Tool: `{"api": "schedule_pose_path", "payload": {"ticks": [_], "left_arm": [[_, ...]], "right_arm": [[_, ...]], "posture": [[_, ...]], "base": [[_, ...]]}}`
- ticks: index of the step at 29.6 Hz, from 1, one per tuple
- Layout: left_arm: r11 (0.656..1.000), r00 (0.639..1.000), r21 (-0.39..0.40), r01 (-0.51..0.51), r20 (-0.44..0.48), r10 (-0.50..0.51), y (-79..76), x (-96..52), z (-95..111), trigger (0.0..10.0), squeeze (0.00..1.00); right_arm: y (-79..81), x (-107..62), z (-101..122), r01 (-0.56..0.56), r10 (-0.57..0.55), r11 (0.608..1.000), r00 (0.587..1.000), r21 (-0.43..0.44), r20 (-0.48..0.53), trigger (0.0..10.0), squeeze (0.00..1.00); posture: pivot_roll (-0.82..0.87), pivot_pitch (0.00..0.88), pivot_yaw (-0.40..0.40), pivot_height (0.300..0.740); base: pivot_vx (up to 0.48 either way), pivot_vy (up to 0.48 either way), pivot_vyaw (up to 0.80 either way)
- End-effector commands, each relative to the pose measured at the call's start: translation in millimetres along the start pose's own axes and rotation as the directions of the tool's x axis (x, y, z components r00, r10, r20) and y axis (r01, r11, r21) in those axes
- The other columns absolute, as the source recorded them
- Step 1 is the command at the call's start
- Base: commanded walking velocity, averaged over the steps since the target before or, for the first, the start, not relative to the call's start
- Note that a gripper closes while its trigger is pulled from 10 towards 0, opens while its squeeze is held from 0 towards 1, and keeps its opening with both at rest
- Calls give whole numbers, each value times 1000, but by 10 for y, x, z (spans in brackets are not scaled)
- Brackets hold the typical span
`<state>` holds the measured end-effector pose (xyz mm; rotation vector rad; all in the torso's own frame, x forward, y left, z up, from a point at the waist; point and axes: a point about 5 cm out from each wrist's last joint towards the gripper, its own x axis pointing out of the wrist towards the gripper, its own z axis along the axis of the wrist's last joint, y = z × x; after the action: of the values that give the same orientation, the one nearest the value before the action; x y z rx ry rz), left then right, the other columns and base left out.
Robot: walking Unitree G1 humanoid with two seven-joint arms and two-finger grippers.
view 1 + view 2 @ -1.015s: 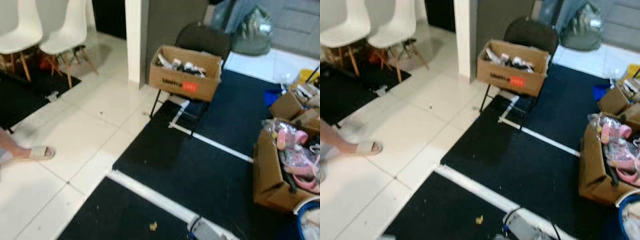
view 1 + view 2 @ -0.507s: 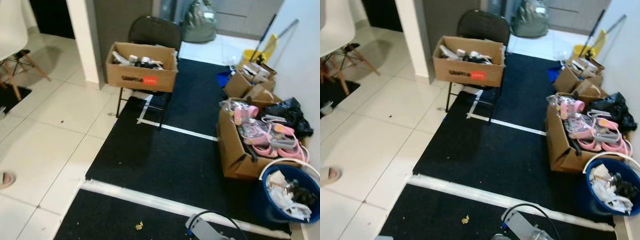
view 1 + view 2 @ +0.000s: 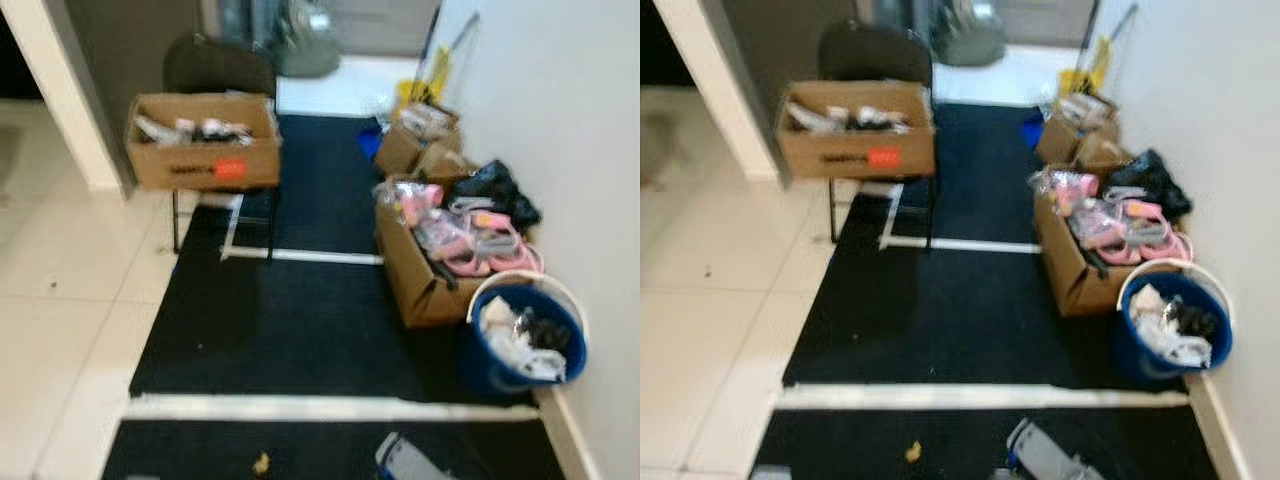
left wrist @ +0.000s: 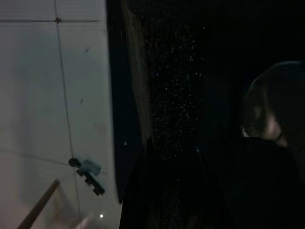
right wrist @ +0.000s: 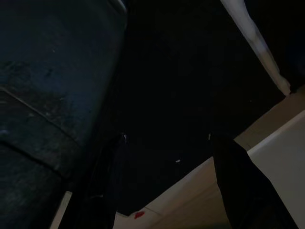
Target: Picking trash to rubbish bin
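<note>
Left eye view: small yellowish crumpled scrap (image 3: 260, 463) lies on black floor mat (image 3: 300, 310) near the bottom edge; probably light, soft, pinch it across the middle. Right wrist view: right gripper (image 5: 167, 181) fingers spread wide, empty. Left gripper: can't tell, too dark. Farther right, blue round bin (image 3: 525, 340) by the wall.

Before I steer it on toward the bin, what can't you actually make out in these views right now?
- Small yellowish scrap on the black mat: too small and blurred in the eye views to identify.
- Blue bucket contents: blurred; pale and dark clutter, items unclear.
- Grey part of the robot: cut off by the bottom edge.
- Left tool: wrist view too dark to judge its fingers.
- Right tool: dark, but fingers stand apart.
</note>
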<state>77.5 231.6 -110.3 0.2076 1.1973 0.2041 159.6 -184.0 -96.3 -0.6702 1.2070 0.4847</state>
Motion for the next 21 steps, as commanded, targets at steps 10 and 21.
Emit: {"api": "schedule_pose_path", "payload": {"ticks": [10,21], "left_arm": [[1000,999,-19,12,-47,-13,-21,-22,-128,10000,0],[998,1000,-57,-20,-23,18,52,-9,-71,10000,0]], "right_arm": [[-3,0,29,-3,3,1000,1000,2,7,10000,0],[-21,-3,24,4,-4,1000,1000,-9,2,10000,0]], "posture": [[153,50,-14,740],[155,51,-18,740]], "base": [[456,0,0],[474,0,-564]]}}
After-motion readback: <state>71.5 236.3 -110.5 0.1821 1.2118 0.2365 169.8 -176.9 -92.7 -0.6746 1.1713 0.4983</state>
